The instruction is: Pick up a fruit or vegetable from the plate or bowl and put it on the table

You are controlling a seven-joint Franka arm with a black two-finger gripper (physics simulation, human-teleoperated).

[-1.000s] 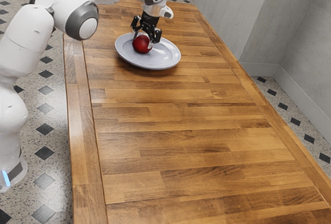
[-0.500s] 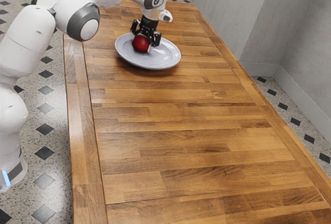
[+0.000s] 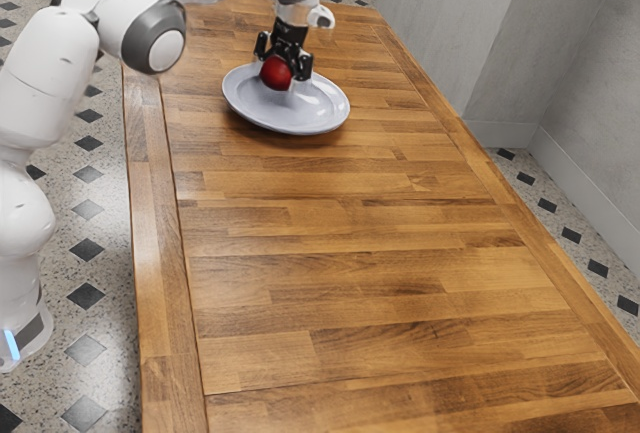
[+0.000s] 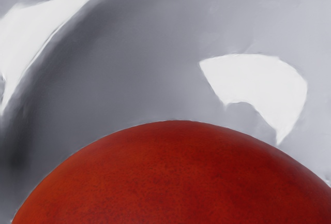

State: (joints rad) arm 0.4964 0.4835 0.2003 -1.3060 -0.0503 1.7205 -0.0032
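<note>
Round red fruit grasped between the two black fingers, one bearing on each side. The fingers point downward over the pale plate, which rests on the wooden worktop beneath them. In the wrist view, the fruit's smooth, orange-red upper surface lies just under the hand, with the glossy grey plate beyond it.

Speckled floor with dark diamonds; grey walls, perhaps concrete, meeting at a corner above a plain baseboard.
</note>
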